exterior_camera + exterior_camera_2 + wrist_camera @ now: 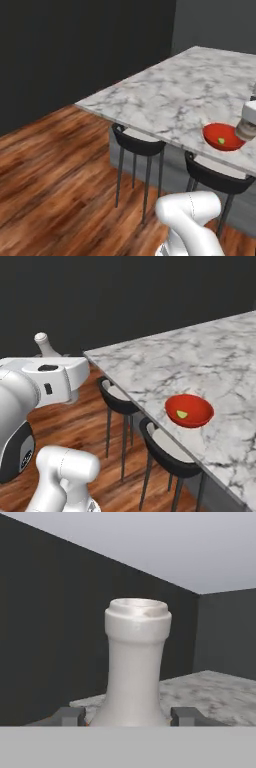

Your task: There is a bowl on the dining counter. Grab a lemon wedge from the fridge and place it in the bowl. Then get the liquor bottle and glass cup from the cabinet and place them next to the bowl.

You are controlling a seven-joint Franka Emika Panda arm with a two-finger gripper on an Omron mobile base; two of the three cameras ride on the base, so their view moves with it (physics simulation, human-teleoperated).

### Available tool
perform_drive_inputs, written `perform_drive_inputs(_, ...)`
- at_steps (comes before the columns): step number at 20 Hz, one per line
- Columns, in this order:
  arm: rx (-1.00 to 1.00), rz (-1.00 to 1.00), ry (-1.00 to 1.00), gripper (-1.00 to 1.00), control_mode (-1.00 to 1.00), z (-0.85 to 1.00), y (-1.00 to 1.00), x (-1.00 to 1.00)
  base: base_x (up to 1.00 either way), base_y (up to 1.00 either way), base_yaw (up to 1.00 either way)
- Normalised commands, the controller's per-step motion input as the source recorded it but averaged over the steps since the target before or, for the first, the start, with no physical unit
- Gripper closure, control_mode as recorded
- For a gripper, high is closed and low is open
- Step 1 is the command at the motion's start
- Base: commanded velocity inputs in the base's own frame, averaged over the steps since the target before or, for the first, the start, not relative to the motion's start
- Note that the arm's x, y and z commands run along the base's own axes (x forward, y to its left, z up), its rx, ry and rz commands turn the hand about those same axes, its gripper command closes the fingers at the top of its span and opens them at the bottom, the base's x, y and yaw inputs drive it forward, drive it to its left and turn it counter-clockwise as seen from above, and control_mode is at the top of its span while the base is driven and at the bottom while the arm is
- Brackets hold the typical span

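- Red and glossy, the bowl [223, 136] sits near the front edge of the dining counter [170, 97], on the right in the left base view; in the right base view it [189, 410] is close to the counter's near edge.
- Inside the bowl lies the lemon wedge [182, 414], a tiny yellow-green speck, also visible from the left camera [221, 141].
- The liquor bottle [134, 668] stands upright in the hand view, its pale whitish neck and rimmed mouth rising between the two dark finger tips of the gripper [132, 716].
- The finger tips press against the bottle's flared lower neck on both sides, so the claw is clamped on it, closed as far as the glass allows.
- In the right base view the bottle's neck [44, 345] pokes up behind the white arm, left of the counter's corner and over the wooden floor [55, 421].
- Two black stools [137, 146] are tucked under the counter's near edge.
- A dark wall [75, 45] stands behind.
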Motion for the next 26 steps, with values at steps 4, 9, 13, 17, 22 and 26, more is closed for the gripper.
perform_drive_inputs(4,0.00,0.00,0.00,1.00,1.00,0.00,0.00,0.00,0.67,0.70,-0.49)
perform_drive_inputs(9,0.00,0.00,0.00,1.00,1.00,0.00,0.00,0.00,0.65,0.67,-0.50)
perform_drive_inputs(13,0.00,0.00,0.00,1.00,1.00,0.00,0.00,0.00,0.67,0.44,-0.47)
perform_drive_inputs(17,0.00,0.00,0.00,1.00,1.00,0.00,0.00,0.00,0.58,0.16,-0.43)
perform_drive_inputs(22,0.00,0.00,0.00,1.00,1.00,0.00,0.00,0.00,0.53,0.01,-0.41)
perform_drive_inputs(26,0.00,0.00,0.00,1.00,1.00,0.00,0.00,0.00,0.58,0.17,-0.47)
